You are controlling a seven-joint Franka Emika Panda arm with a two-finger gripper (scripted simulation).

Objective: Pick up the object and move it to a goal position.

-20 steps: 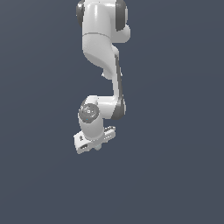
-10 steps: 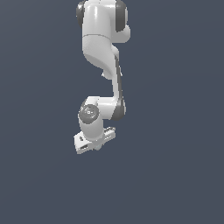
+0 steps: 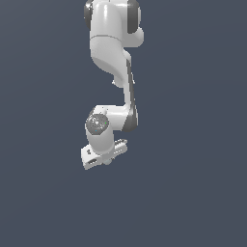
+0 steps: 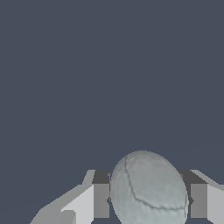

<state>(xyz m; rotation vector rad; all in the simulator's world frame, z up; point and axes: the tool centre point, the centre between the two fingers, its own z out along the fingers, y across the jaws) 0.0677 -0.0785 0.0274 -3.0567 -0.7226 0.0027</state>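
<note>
Here the ball (image 4: 148, 189) sits between the gripper (image 4: 148, 200) fingers (image 4: 101, 199), which look clamped on it from both sides. The surface beyond is plain dark grey, no edge or corner showing. From outside, the arm (image 3: 112, 58) hides most of the ball. Carrying well likely means steady grip, smooth travel, no jolts.

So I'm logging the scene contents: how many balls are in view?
1. The ball sits between the gripper fingers in the wrist view. In the exterior view the arm hides most of it, so others could be hidden too.
</note>
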